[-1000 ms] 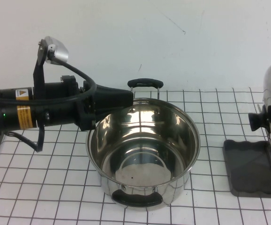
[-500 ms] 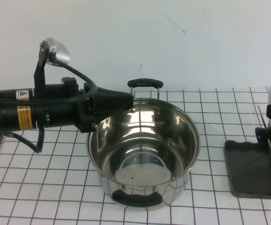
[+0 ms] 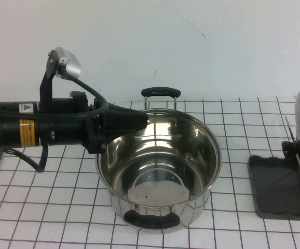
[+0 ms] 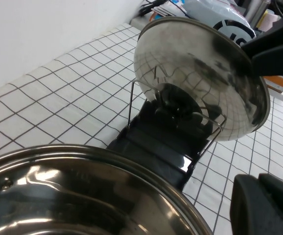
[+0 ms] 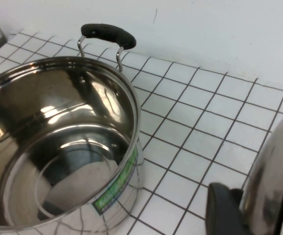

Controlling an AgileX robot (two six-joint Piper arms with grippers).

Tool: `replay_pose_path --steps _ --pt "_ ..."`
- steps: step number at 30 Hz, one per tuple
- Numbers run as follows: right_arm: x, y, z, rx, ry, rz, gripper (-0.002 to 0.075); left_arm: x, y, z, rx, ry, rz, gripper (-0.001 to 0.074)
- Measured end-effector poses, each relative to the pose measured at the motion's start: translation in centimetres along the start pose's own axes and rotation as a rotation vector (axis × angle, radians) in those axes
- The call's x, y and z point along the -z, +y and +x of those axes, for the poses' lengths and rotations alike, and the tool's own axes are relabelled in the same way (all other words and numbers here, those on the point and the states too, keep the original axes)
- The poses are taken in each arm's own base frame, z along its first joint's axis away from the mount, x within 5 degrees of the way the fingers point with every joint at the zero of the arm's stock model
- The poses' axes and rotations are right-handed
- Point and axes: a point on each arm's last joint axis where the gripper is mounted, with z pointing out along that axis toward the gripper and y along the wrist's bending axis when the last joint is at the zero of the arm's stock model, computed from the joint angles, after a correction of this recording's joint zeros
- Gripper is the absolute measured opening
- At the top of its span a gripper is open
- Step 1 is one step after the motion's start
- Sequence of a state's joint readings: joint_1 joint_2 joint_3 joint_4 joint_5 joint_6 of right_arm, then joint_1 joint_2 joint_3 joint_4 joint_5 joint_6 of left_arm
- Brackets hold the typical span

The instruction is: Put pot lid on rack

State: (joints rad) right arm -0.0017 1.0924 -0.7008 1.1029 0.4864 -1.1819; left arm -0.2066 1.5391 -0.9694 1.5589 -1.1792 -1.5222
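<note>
Pot lid (image 4: 200, 78) upright on rack (image 4: 161, 142)
Mirror-shiny dome leans against wire bar (image 4: 131, 100); left gripper (image 3: 139, 120) over pot (image 3: 160, 166) rim, right gripper (image 4: 273, 49) at lid edge, left jaws shut, right jaws part open.

Pot lid (image 4: 200, 78): round, domed, mirror-bright steel, standing nearly on edge with its convex top toward the pot (image 3: 160, 168); it rests over the rack, against the rack's upright wire bar (image 4: 173, 105). Rack (image 3: 277, 187): small dark grey rectangular tray with a raised rim, lying flat on the gridded tabletop, beside the pot and apart from it.
</note>
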Motion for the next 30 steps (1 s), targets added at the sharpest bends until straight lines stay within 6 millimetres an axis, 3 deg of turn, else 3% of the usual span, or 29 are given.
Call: replay_pose_path --steps 9,15,24,27,30 --pt "1.8 1.0 -0.2 0.031 -0.010 -0.008 0.0275 0.1 -0.2 -0.2 -0.011 0.005 -0.008 -0.0002" --pt "2.9 1.6 -0.2 0.057 -0.009 -0.010 0.0275 1.6 -1.6 -1.2 -0.126 0.060 -0.166 -0.0002" --pt "4.7 2.6 -0.3 0.061 -0.036 -0.009 0.0275 5.6 -6.9 -3.3 -0.304 -0.005 -0.329 -0.0002" --pt "6.4 3.6 -0.5 0.087 -0.086 -0.014 0.0267 7.3 -8.8 -2.7 -0.321 -0.055 -0.427 -0.0002" --pt "9.1 5.1 -0.8 0.142 -0.189 0.002 0.0229 9.1 -10.7 -0.8 -0.334 -0.110 -0.559 -0.0002"
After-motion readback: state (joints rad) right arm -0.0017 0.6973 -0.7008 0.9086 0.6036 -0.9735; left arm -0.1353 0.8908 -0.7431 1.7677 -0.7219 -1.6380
